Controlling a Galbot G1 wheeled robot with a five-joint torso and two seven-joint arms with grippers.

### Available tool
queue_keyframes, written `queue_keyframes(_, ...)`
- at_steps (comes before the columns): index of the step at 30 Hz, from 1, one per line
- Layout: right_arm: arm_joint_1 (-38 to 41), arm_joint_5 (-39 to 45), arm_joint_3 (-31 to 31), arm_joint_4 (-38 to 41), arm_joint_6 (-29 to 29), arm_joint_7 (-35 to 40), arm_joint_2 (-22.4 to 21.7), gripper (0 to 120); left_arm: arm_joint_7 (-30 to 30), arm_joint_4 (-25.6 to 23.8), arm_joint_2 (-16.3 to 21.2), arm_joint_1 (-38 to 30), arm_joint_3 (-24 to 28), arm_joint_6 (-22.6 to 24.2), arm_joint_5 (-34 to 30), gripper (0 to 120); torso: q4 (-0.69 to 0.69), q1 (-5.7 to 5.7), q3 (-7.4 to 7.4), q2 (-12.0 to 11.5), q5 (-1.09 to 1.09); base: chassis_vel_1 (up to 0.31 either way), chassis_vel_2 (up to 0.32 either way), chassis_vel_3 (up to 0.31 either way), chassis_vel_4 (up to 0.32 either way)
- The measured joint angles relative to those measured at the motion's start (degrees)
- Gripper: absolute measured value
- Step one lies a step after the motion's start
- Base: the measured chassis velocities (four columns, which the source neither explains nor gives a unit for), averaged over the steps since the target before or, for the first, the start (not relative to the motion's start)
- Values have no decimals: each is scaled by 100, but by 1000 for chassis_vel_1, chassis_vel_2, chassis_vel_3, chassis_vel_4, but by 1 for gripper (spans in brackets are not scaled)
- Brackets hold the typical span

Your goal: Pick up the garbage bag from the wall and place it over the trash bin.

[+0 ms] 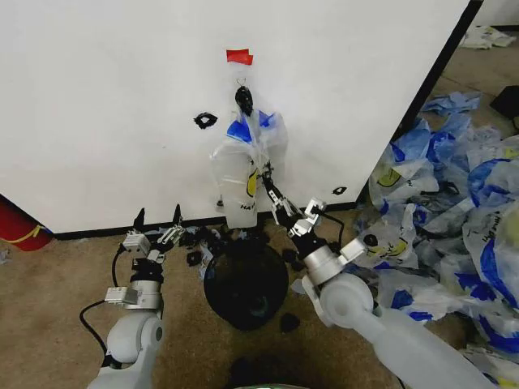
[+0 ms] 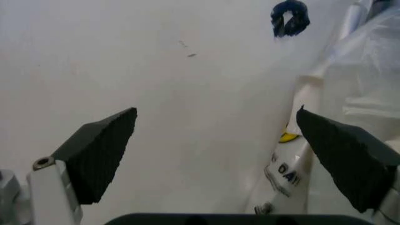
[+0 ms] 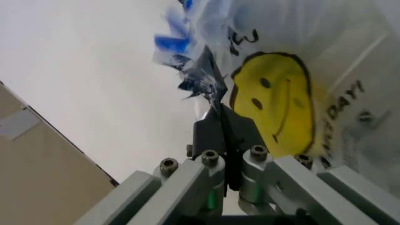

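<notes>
Right tool [image 1: 270, 188], jaws pinched shut on the bag [image 1: 246, 174], which hangs from the wall's [image 1: 105, 105] hook above the bin [image 1: 246, 284]; unhooking and draping remain. Left tool [image 1: 157, 217] waits open near the wall's base.

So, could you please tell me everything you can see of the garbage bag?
The garbage bag is thin translucent white plastic with a yellow smiley face, black lettering and blue patches near its top. It hangs bunched from a small hook on the wall, above the trash bin. The right gripper is shut on its side edge.
</notes>
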Motion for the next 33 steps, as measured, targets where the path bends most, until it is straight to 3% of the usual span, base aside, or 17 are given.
queue_keyframes(13,-711,-374,205,203,206,-70,-170,0,11,31,12,5,39,-61,3,100,0,0,0,0,0,0,0,0,0)
queue_keyframes(33,-1184,-702,329,454,490,-31,-341,0,21,12,48,46,54,-101,2,100,0,0,0,0,0,0,0,0,0)
